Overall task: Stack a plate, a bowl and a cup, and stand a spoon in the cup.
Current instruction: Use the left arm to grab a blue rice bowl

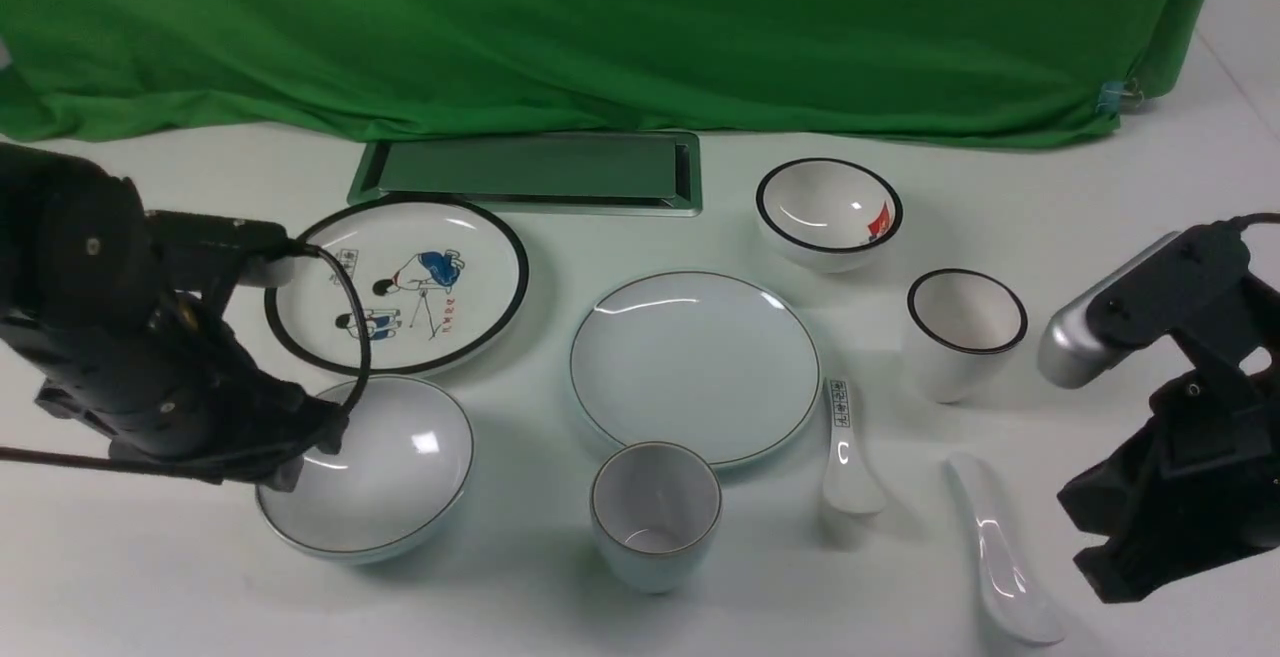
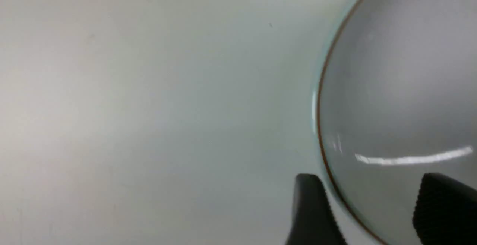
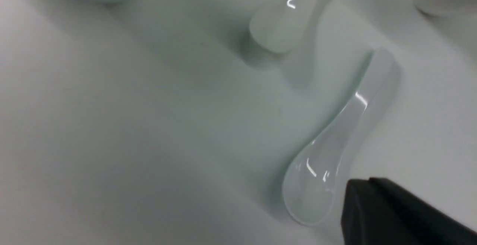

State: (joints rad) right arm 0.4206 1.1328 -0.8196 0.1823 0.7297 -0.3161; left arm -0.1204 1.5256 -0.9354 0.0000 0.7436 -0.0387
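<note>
The pale blue-green plate lies mid-table, with the cup standing in front of it. The bowl sits front left. My left gripper is open at the bowl's left rim. In the left wrist view, the left gripper has one finger outside the bowl and one inside, straddling the rim. The plain white spoon lies front right. My right gripper is beside it. In the right wrist view, the right gripper is shut and empty next to the scoop of the spoon.
A cartoon plate with a black rim lies behind the bowl. A black-rimmed white bowl and white cup stand at the back right. A short printed spoon lies right of the plate. A green tray and green cloth sit behind.
</note>
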